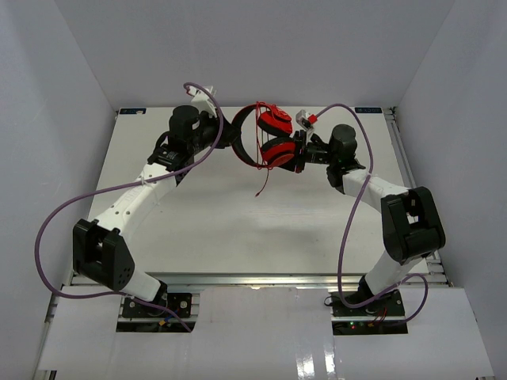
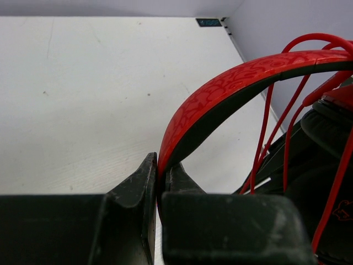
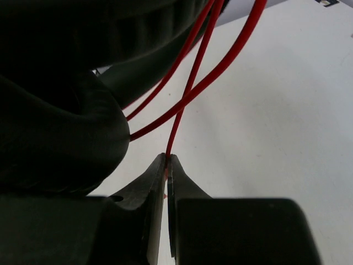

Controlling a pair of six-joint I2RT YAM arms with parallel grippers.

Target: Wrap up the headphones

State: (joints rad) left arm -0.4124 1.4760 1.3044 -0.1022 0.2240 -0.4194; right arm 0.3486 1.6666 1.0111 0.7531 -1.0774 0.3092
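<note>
Along the near edge of the table (image 1: 238,245), both arm bases bolted side by side; thick purple cables (image 1: 46,237) loop out from each base and trail up the arms.

Left arm (image 1: 131,206) reaches forward and inward toward the far middle; right arm (image 1: 400,226) elbows out to the right, then bends back in to the same spot.

Both arms meet at the headphones (image 1: 273,138), over the far-middle part of the table, held between them.

Left gripper (image 2: 160,165): jaws clamped tight on the headband (image 2: 231,83), red patterned outer face up, black lining beneath; the band arcs up and away to the right above the white surface.

Right gripper (image 3: 168,160): jaws pinched closed on a single strand of the thin red cable (image 3: 190,88); two more strands of the same cable cross just above the fingertips; a black ear pad (image 3: 55,138) bulks in close on the left.

From overhead: two red ear cups (image 1: 276,136), one behind the other, just left of the right gripper; headband curving off to the left gripper; loops of cable draped across the cups; one loose length hangs down on the near side, its end low toward the table, contact unclear.

Beyond: white walls (image 1: 253,55) on three sides.
</note>
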